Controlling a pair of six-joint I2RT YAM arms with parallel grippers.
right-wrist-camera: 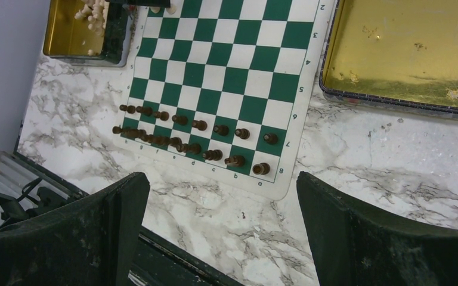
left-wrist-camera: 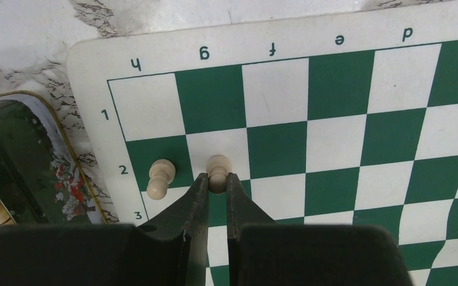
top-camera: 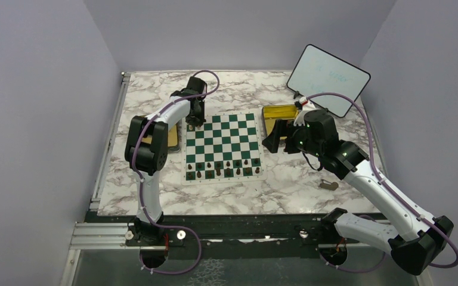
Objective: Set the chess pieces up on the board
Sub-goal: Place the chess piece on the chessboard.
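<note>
The left fingers (left-wrist-camera: 217,182) pinch a pawn (left-wrist-camera: 217,165). Set it flat, open slowly, miss the other pawn (left-wrist-camera: 159,179) left of them. The right fingers (right-wrist-camera: 220,185) are wide.

The black left gripper (left-wrist-camera: 217,177) points downward, pinching a small cream pawn (left-wrist-camera: 217,165); the black right gripper (right-wrist-camera: 222,182) hovers, fingers spread wide.

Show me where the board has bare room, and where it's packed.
Bare: row 1, row 2 from f onward, and the middle rows of the board. Packed: dark pieces crowd the two near rows; the h2 pawn and g2 pawn stand adjacent.
</note>
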